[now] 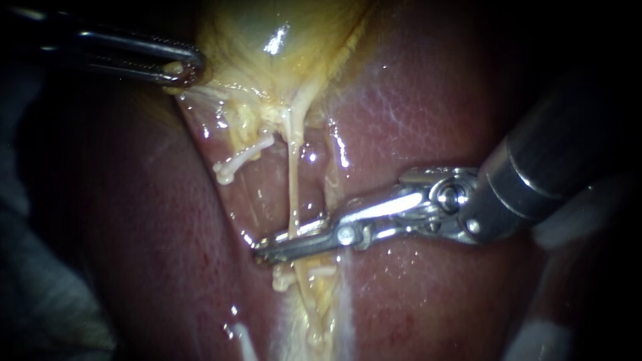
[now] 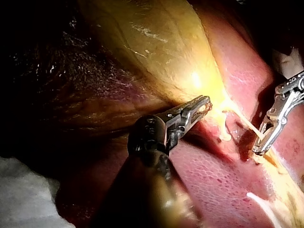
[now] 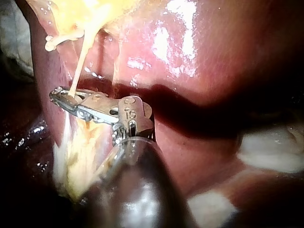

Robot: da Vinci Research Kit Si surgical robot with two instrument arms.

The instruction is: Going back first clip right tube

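Nearest the endoscope, the dark shaft of my right instrument (image 1: pixel 262 249) is coming in from the upper right. Its bright metal wrist is lying low over the liver (image 1: pixel 428 113), with the two slim jaws reaching across toward the view's left. A narrow gap is showing between those jaws in the right wrist view. The right tube (image 1: pixel 292 180) is passing through that gap close to the tips, and I cannot tell whether either jaw is pressing on it. The right tube itself is stretching as a thin pale strand from the yellow tissue at the foot of the gallbladder (image 1: pixel 267 33) straight down to the jaws, and frayed yellowish tissue is running on beyond them along a groove in the liver. Just beside it, toward the left instrument, a shorter tube (image 1: pixel 246 156) is slanting away from the same yellow tissue and ending in a blunt free tip, apart from the jaws. Farther back, the gallbladder is lying pale yellow and glistening between wet red lobes of liver. Farthest, my left instrument (image 1: pixel 184 70) is entering from the left, its jaws gripping the gallbladder's edge from both sides, with a bit of yellow tissue showing through the slot in one jaw.
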